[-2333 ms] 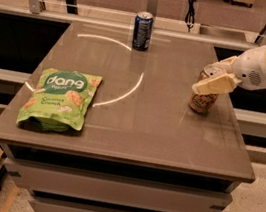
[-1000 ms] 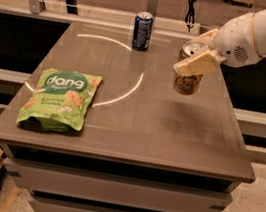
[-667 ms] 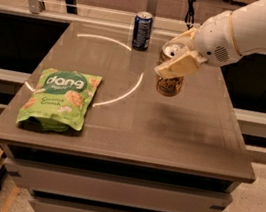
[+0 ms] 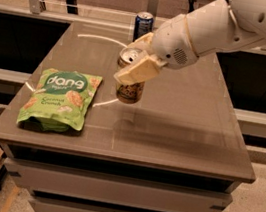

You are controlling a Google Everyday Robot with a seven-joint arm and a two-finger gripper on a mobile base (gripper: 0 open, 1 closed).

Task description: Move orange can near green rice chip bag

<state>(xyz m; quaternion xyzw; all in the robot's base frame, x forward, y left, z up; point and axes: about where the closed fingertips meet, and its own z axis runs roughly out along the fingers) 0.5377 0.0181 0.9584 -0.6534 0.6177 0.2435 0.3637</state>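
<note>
Jaws of gripper (image 4: 134, 63) clamped around orange can (image 4: 129, 91), held above table (image 4: 185, 129), near green rice chip bag (image 4: 60, 98).

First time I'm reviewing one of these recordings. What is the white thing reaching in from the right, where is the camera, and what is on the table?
The white thing is a robot arm. There is only one camera, looking down at the table from its front; its mount is not shown. At the arm's end is the gripper, above the table's middle, its jaws closed on the orange can, which seems lifted just off the surface. The green rice chip bag lies flat at the left. A dark blue can stands at the far edge.
</note>
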